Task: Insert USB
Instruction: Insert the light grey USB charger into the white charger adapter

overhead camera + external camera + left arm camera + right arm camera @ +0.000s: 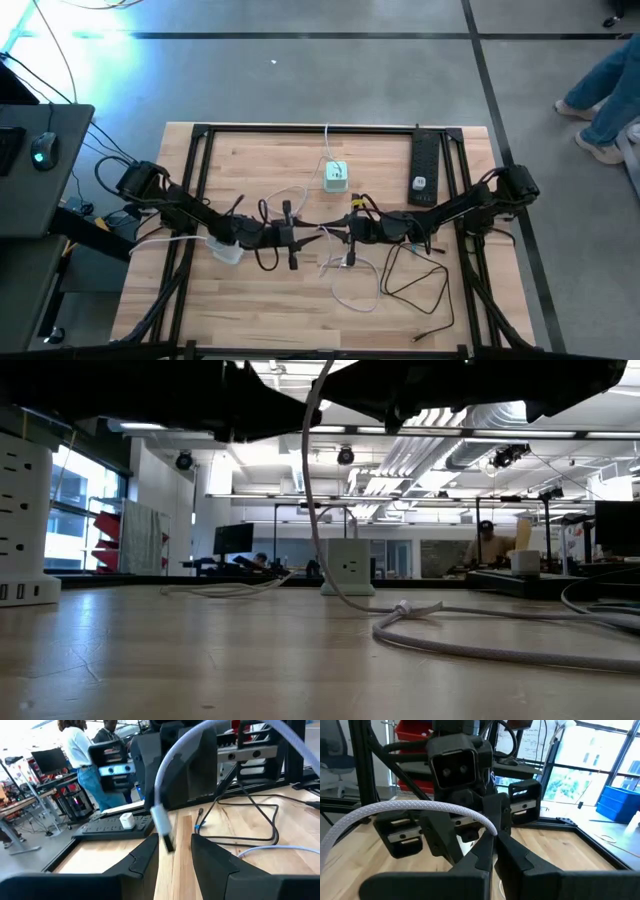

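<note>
A pale butcher-block wooden table [260,300] inside a black metal frame holds two dark arms that meet near its middle. The left gripper [172,851] has matte black wedge-shaped fingers set narrowly apart; the USB plug [167,841], a dark tip on a pale moulded collar, hangs between them, though contact is unclear. Its white braided cable [172,760] arches up and over to the right gripper [494,851], whose fingers are pinched shut on it. The overhead view shows a small white boxy charger [335,176] and a flat black power strip [425,165] at the far side, and a thin black cable [420,280] looped nearby. The table-level view shows a bright open workshop with ceiling ducts and monitors.
</note>
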`<state>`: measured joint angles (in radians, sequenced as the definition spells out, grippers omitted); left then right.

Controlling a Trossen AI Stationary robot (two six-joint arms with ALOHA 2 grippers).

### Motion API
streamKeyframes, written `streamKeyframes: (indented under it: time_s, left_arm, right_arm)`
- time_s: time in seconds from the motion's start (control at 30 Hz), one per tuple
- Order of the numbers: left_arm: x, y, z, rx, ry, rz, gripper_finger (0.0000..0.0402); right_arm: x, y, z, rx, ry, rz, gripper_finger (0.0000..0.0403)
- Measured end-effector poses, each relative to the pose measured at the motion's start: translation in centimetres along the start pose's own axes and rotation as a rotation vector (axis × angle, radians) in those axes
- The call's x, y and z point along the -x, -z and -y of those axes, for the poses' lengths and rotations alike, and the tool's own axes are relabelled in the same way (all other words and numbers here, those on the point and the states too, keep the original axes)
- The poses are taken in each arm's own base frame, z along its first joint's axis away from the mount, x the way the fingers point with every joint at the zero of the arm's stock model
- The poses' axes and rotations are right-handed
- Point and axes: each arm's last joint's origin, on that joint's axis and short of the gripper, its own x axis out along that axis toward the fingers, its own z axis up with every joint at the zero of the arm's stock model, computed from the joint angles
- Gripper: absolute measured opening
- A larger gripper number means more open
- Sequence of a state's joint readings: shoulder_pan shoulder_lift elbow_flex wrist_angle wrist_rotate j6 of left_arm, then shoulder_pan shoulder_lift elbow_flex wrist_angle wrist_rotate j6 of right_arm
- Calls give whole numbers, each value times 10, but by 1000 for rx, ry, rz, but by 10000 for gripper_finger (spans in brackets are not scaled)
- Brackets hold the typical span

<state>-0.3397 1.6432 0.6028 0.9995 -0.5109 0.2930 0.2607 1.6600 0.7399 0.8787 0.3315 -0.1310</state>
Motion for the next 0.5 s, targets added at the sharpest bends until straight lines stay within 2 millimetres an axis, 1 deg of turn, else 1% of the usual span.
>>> streamKeyframes:
  time_s: [0.1, 0.17, 0.37, 0.5]
  left_arm:
    - [-4, -4, 2, -17, 4, -16, 88]
    - [-5, -3, 3, -31, 4, -43, 77]
    - [-4, -1, 4, -44, -29, -83, 11]
    - [-4, 0, 4, -42, -30, -86, 4]
  right_arm:
    - [0, 1, 0, 9, -5, -11, 0]
    - [0, 3, 0, 15, 4, -28, 0]
    - [0, 5, -1, 27, 8, -55, 0]
    - [0, 6, -1, 29, 8, -61, 0]
